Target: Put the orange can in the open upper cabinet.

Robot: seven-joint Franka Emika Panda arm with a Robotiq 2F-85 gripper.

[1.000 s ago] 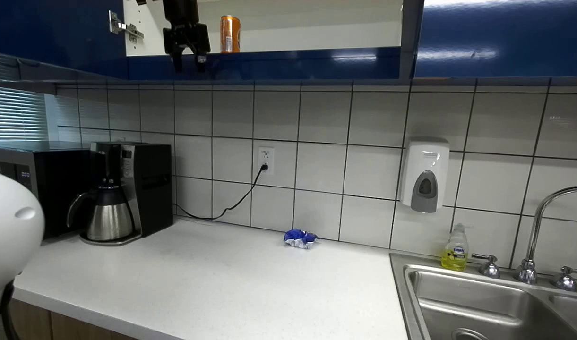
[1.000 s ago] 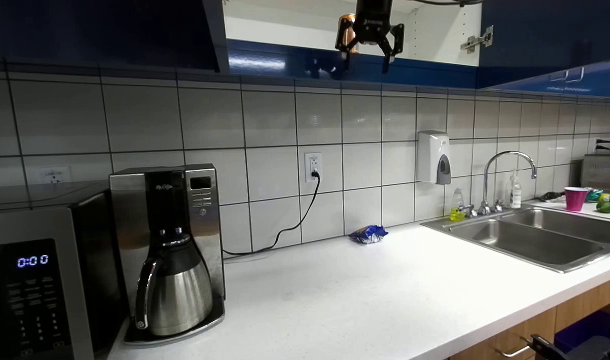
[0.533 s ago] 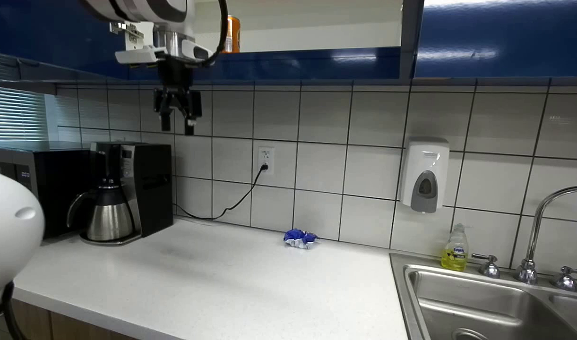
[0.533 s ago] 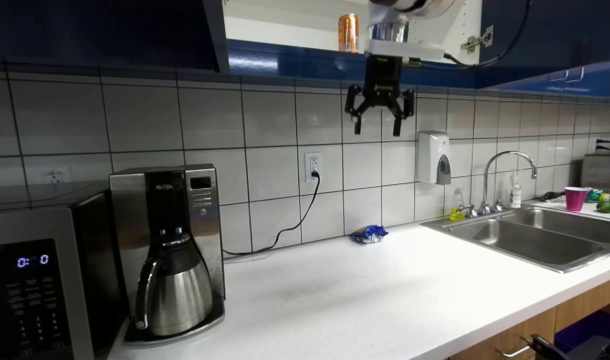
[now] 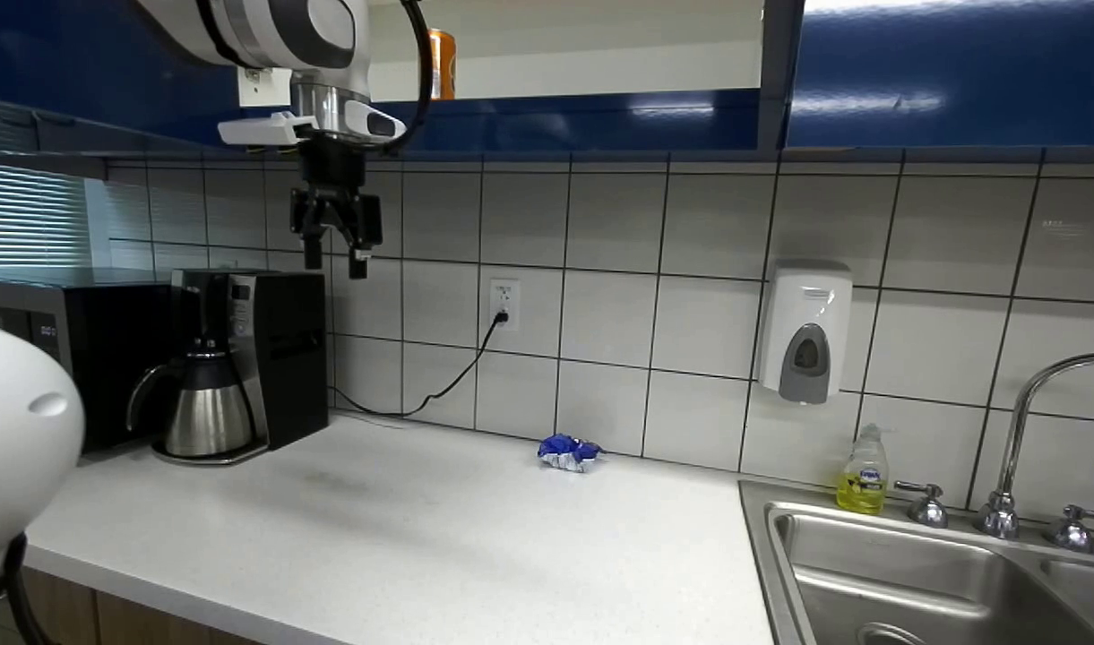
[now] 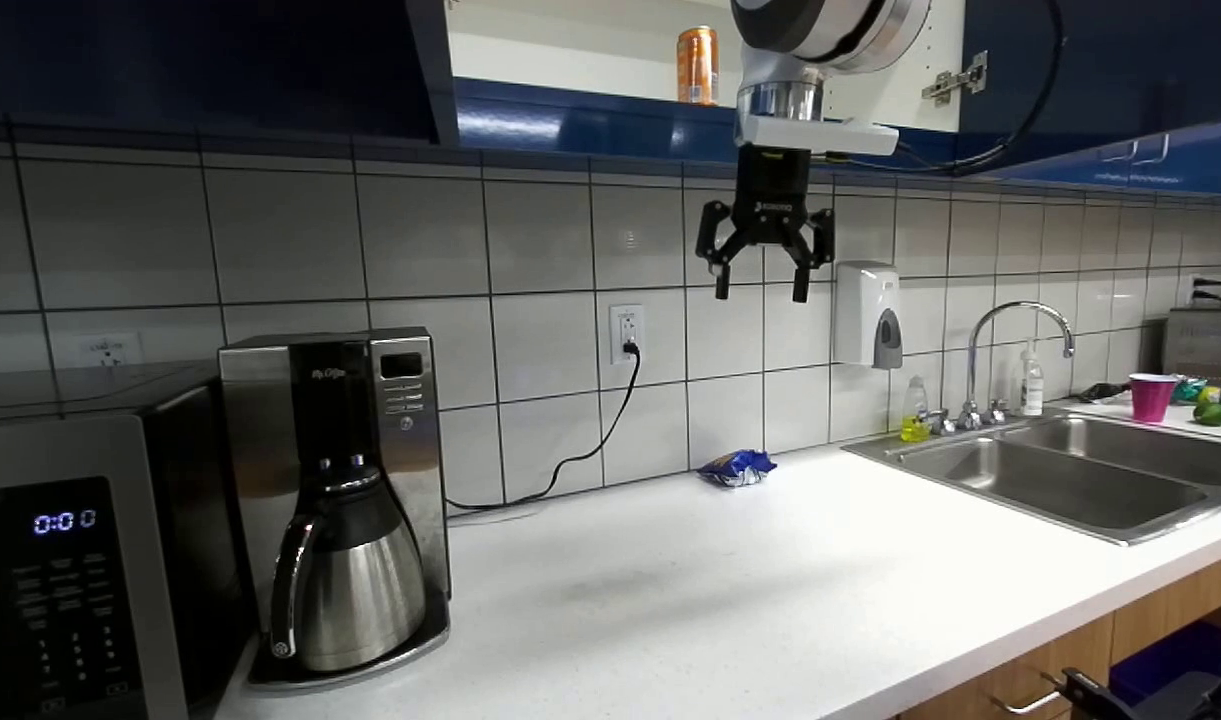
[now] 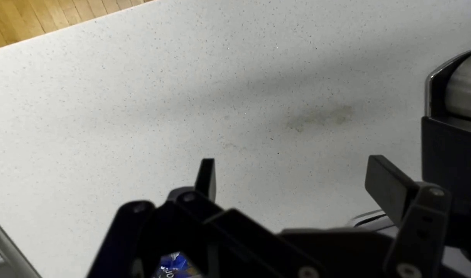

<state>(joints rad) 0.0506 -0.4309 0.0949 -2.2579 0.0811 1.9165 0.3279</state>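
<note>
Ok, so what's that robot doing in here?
The robot arm has the job of putting the orange can in the open upper cabinet. Right now it isn't holding anything: its hand is open and hangs lower than the cabinet, above the counter. The can stands upright inside the cabinet, so the job looks done. A crumpled blue wrapper lies on the counter.

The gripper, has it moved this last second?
Yes, downward. In both exterior views, the gripper had its fingers in front of the open upper cabinet's blue rail; now they hang below it, with tiled wall behind.
</note>
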